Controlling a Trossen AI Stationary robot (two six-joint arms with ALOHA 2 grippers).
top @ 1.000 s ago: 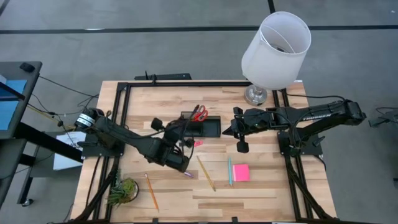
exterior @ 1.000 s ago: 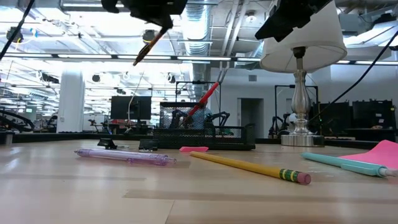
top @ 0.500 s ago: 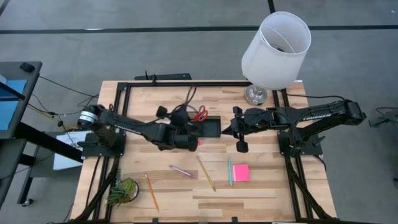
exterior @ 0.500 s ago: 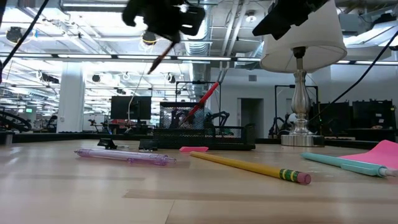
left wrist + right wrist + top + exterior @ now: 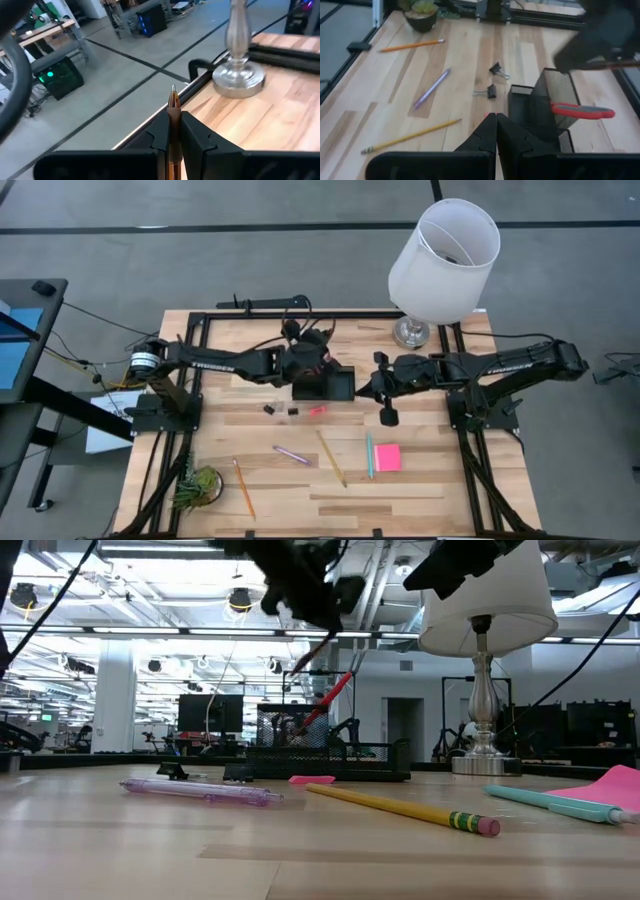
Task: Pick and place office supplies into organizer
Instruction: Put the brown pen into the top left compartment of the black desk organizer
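Over the black mesh organizer (image 5: 322, 383), your left gripper (image 5: 174, 131) clamps a brown pen (image 5: 173, 107); tip it into the tall compartment next.

Light wooden table (image 5: 420, 490), black organizer (image 5: 325, 383) at centre toward twelve o'clock, lamp (image 5: 412, 332) at one, plant tuft (image 5: 198, 486) at eight, orange pencil (image 5: 243, 487) at seven, purple pen (image 5: 291, 454), yellow pencil (image 5: 331, 457), teal pen (image 5: 368, 454) and pink sticky pad (image 5: 387, 457) around six, two black clips (image 5: 280, 410) and pink eraser (image 5: 316, 410) just below the organizer.

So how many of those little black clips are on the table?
2. Both black binder clips lie side by side on the wood just in front of the organizer: one, the other. More may be hidden.
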